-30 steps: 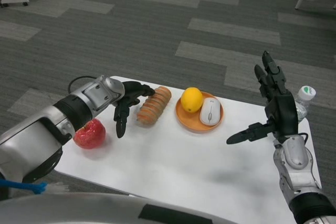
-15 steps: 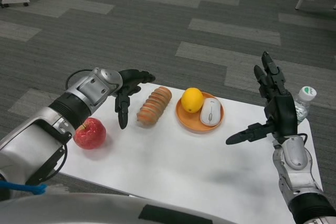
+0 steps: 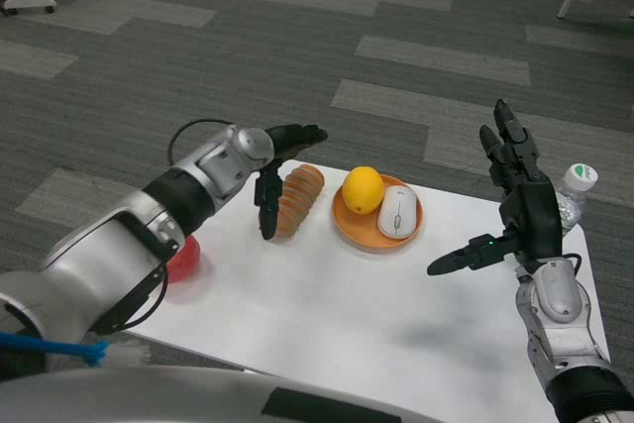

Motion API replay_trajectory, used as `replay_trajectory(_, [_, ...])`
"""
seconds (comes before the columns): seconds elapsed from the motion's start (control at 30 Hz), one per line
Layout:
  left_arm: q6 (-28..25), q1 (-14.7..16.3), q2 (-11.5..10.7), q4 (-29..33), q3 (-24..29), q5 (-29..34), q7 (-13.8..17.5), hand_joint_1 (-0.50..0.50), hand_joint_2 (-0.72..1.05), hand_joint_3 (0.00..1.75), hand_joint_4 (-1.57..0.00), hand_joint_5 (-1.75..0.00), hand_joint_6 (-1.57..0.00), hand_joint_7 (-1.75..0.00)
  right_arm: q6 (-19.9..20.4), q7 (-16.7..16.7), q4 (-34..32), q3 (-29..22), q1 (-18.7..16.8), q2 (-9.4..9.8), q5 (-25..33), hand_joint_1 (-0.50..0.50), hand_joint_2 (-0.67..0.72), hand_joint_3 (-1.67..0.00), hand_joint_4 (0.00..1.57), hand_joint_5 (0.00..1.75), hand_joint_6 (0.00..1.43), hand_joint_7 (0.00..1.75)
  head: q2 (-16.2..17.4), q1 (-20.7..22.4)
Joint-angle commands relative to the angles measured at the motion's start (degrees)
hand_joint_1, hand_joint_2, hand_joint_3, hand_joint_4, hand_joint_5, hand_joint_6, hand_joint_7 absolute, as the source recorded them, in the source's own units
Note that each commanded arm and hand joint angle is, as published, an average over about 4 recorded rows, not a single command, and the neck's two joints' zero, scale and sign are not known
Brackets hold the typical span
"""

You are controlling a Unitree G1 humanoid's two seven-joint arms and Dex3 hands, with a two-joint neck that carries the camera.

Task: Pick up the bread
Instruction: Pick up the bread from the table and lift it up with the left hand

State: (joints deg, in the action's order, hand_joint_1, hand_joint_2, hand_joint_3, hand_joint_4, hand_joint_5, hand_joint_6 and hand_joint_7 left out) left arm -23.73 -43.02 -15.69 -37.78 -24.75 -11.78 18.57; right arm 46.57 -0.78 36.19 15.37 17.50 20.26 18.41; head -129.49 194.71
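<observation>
Because the bread (image 3: pixel 297 201) lies lengthwise on the white surface (image 3: pixel 376 304) with its long side turned toward the robot's left, it offers that flank to the left hand (image 3: pixel 282 170), which hangs just beside it and partly over its near-left edge, fingers spread and pointing down, holding nothing; whether a fingertip already touches the crust cannot be told. This loaf is an elongated roll, golden brown, with crosswise ridges that give it a ribbed, crusty look, and it probably has some give, so a wrap around its middle seems the sensible grip. Just right of the bread sits an orange plate (image 3: pixel 355 230), shallow and smooth, carrying a round, glossy yellow lemon (image 3: pixel 363 188) and, touching it, a white computer mouse (image 3: pixel 398 210) with a rounded plastic shell. Left of the bread and nearer the robot, a shiny red apple (image 3: pixel 185 260) shows only partly behind the silver left forearm. Well to the right of the bread, past the plate, the right hand (image 3: pixel 520 210) is raised above the surface, unclenched and empty, fingers up, apparently waiting clear of the work. Beyond it, at the surface's far right edge, stands a clear plastic bottle (image 3: pixel 572 190) with a white cap.
</observation>
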Motion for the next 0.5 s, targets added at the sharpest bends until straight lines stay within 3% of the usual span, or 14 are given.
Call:
replay_trajectory(0.03, [1.19, -1.45, 1.10, -3.53, -0.65, -0.13, -2.27, -0.50, -0.64, 0.09, 0.00, -0.21, 0.00, -0.14, 0.23, 0.26, 0.11, -0.25, -0.23, 0.30, 0.49, -0.33, 0.15, 0.00, 0.00, 0.19, 0.00, 0.00, 0.03, -0.26])
replay_trajectory(0.5, [10.68, -6.33, 4.18, -20.72, -4.47, -0.62, -10.79, -0.48, -0.64, 0.07, 0.00, -0.21, 0.00, -0.14, 0.19, 0.17, 0.20, -0.34, -0.27, 0.52, 0.58, -0.33, 0.15, 0.00, 0.00, 0.19, 0.00, 0.00, -1.20, -0.85])
